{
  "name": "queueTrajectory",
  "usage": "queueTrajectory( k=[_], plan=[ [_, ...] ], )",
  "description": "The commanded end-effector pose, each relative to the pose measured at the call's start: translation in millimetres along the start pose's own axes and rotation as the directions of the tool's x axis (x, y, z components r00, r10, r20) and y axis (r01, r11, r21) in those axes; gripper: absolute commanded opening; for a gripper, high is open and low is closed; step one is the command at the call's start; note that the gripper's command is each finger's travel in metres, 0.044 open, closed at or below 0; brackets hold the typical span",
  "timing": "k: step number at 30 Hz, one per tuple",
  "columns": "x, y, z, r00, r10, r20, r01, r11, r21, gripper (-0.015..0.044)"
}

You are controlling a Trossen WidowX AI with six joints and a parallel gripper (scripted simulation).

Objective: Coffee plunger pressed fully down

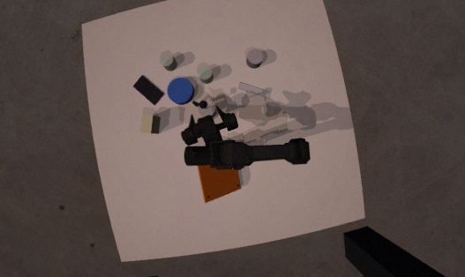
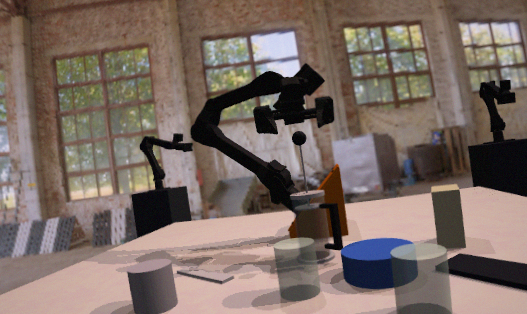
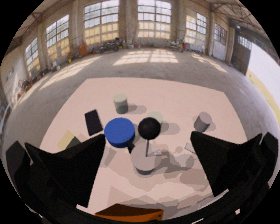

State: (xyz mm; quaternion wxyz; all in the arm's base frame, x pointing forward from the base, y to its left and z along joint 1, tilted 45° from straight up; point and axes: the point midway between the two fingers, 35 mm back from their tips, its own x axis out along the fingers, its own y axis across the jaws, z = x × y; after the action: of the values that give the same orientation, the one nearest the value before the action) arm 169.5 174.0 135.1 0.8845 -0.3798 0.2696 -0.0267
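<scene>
Landmark: blue disc (image 2: pixel 372 261), lying flat on the table (image 2: pixel 484 215). A black slab (image 2: pixel 494 271) lies flat to its right. A pale upright block (image 2: pixel 448 215) stands behind that slab. Two translucent cylinders (image 2: pixel 297 267) (image 2: pixel 421 277) stand near the disc, one to each side. A grey cylinder (image 2: pixel 151 286) stands far left. An orange panel (image 2: pixel 336 192) stands behind.

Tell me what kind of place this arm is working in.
Most likely an old factory or warehouse hall used as a robot test space. Bare brick walls with tall multi-pane windows surround it, other arms stand on black pedestals, and the white table holds a coffee press among plain blocks and cylinders.
</scene>
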Motion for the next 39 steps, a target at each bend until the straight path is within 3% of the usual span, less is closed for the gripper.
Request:
queueTrajectory(
  k=[1, 23, 35, 39],
  plan=[
    [5.5, -1.1, -1.4, 1.0, -0.003, -0.002, 0.003, 1.0, -0.001, 0.044],
    [38.6, -3.1, -1.0, 1.0, -0.009, 0.002, 0.009, 1.0, 0.002, 0.044],
    [38.6, -3.1, -1.0, 1.0, -0.009, 0.002, 0.009, 1.0, 0.002, 0.0125],
    [38.6, -3.1, -1.0, 1.0, -0.009, 0.002, 0.009, 1.0, 0.002, 0.0117]
  ],
)
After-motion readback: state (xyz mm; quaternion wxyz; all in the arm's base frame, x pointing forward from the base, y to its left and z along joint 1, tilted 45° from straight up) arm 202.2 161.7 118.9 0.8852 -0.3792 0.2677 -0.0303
